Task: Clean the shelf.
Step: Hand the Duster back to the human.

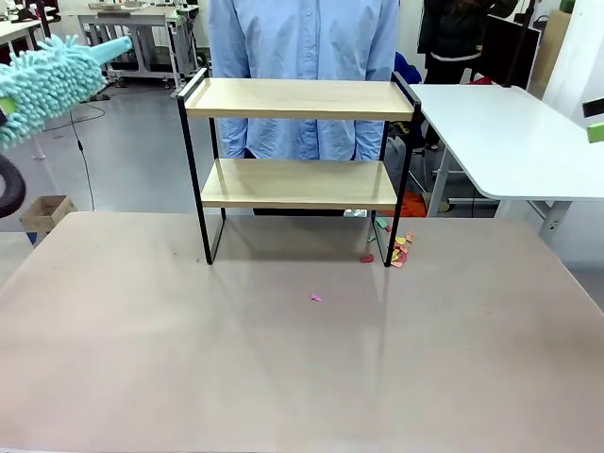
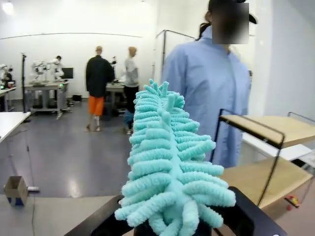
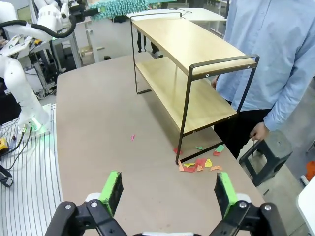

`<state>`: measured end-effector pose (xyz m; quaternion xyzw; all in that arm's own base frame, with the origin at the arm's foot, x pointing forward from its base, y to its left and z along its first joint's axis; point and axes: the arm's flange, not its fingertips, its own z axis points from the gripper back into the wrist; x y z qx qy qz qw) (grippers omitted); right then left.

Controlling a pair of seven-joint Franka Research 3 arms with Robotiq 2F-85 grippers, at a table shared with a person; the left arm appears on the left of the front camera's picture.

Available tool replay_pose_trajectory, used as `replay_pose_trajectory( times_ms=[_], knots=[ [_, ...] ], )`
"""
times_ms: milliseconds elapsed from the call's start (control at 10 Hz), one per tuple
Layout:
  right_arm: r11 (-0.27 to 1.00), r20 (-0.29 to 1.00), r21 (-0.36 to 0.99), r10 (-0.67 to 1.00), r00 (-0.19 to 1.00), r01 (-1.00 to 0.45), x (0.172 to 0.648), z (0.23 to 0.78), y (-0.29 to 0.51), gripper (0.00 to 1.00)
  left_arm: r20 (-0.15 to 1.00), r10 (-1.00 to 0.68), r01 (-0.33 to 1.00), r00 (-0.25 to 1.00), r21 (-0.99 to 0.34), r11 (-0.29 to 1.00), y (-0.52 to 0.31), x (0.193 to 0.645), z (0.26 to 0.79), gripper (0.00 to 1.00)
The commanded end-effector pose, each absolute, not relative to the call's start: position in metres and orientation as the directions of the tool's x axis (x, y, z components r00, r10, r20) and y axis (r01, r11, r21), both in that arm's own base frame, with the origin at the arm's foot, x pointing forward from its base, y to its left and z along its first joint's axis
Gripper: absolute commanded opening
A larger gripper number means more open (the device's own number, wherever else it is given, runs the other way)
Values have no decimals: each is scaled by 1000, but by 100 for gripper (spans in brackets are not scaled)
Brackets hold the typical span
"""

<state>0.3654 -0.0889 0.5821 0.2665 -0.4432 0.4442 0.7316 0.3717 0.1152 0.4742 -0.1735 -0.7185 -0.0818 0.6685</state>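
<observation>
Currently the shelf (image 1: 297, 142) stands upright at the far middle of the table (image 1: 283, 359), directly in front of the person (image 1: 302, 57) at the far side. Both boards appear bare; small coloured scraps (image 1: 396, 251) lie on the table beside the rack's far-right leg, and one pink scrap (image 1: 316, 298) lies nearer the middle. The left gripper (image 2: 172, 231) is clamped on the base of a teal microfibre duster (image 2: 167, 167), held raised at the far left, well apart from the rack. The right gripper (image 3: 167, 194) hangs over the right side of the table with its jaws spread wide and nothing between them. The rack is judged light and rigid, with smooth boards and a thin metal frame, so sideways pressure from the duster could slide or tip it. If bracing is required, take hold of the top frame rail or a leg, not a board edge. The duster head is soft and yields on contact.
</observation>
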Motion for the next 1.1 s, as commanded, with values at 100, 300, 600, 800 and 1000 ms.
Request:
replay_pose_trajectory(
  times_ms=[100, 300, 600, 800, 1000],
  knots=[
    [457, 885, -19, 422, 198, -889, 365, 584, -90, 100, 995, 51, 256, -83, -28, 966, 85, 343, 412, 17],
    [457, 885, -19, 422, 198, -889, 365, 584, -90, 100, 996, 78, 272, -46, -63, 960, 78, 339, 381, 17],
    [457, 885, -19, 422, 198, -889, 365, 584, -90, 100, 994, 110, 264, -24, -99, 959, 74, 336, 362, 17],
    [457, 885, -19, 422, 198, -889, 365, 584, -90, 100, 996, 88, 278, 18, -89, 956, 92, 401, 391, 17],
    [457, 885, -19, 422, 198, -889, 365, 584, -90, 100, 996, 88, 278, 18, -89, 956, 92, 401, 391, 17]
  ],
)
